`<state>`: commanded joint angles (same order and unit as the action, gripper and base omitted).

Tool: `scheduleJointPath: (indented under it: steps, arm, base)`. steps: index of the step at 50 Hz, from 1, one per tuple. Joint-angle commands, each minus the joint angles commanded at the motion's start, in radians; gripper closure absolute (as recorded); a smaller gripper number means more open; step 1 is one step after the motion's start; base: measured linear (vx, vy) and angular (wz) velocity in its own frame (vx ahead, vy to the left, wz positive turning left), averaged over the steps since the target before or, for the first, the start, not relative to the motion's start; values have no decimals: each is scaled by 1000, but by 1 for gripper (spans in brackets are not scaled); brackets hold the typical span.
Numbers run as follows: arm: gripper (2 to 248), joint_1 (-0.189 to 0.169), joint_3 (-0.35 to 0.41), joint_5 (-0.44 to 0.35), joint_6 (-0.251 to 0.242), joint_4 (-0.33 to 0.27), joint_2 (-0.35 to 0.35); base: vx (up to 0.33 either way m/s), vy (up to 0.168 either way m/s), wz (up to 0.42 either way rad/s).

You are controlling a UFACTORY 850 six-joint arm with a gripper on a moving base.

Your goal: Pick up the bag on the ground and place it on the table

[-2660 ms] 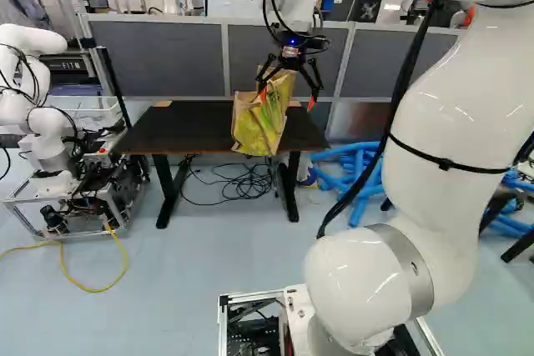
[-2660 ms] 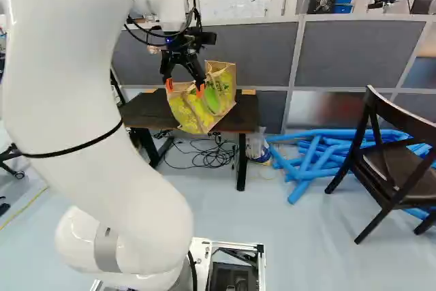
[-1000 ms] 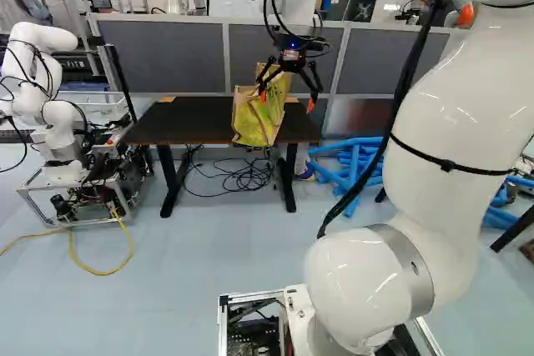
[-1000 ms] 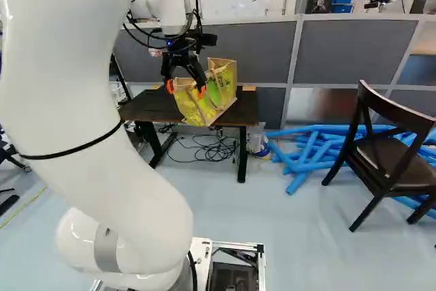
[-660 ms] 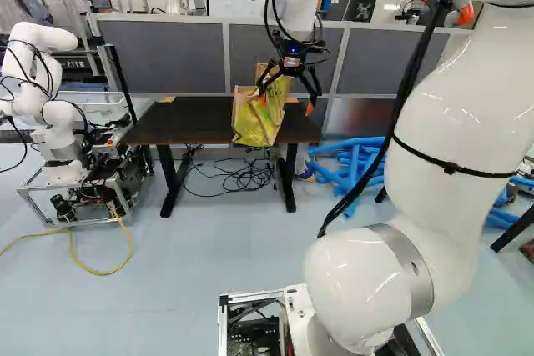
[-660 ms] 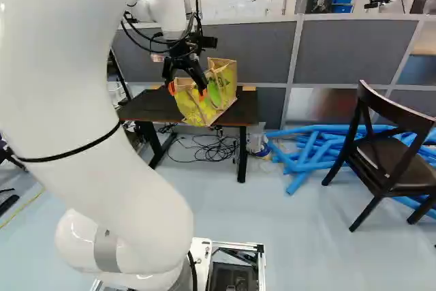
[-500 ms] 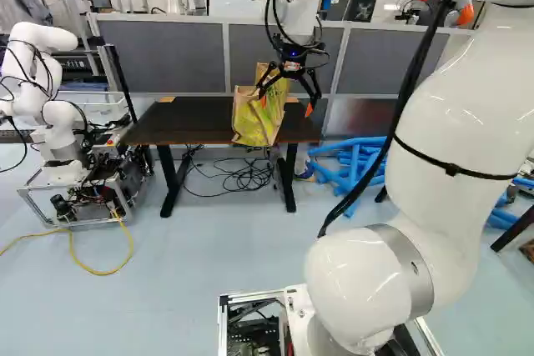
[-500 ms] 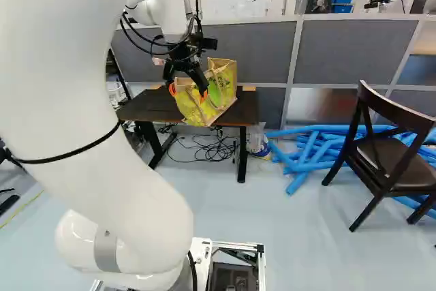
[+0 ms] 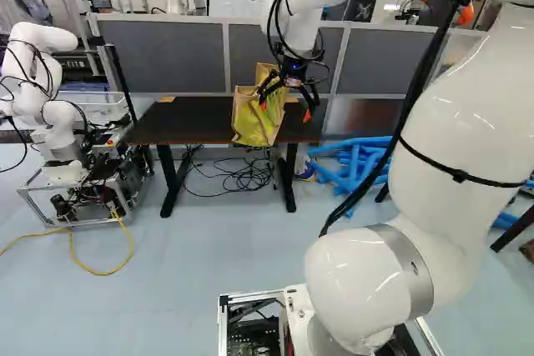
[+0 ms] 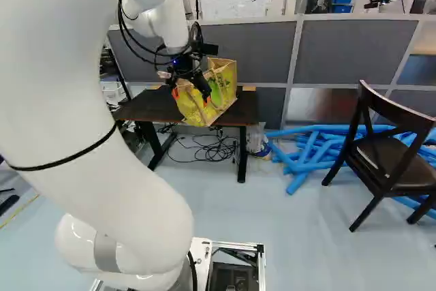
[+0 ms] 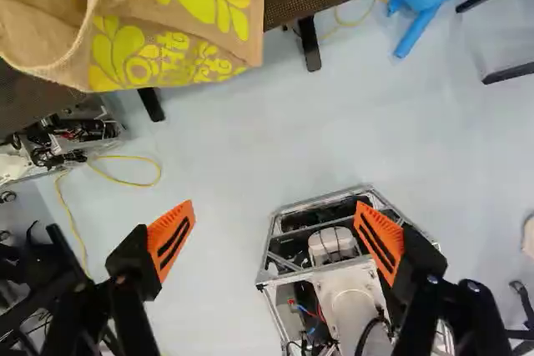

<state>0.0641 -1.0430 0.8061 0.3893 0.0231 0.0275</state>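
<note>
One dark table [image 9: 188, 121], at my twelve o'clock; one dark chair [image 10: 402, 163], at my two o'clock. One tan-and-yellow bag [image 9: 250, 127], tilted, at the table's near edge, twelve o'clock. One gripper [image 9: 285, 109], mine, near the bag, fingers spread wide, nothing held between them.
</note>
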Motion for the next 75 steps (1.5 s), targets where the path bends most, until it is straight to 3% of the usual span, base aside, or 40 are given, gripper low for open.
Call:
scheduleJointPath:
  steps: [29,75]
  arm:
    - [3,-12,185,-325,-75,-4,-59]
    - [3,-37,544,-956,-222,-13,-175]
  base:
    - [0,0,0]
    - [0,0,0]
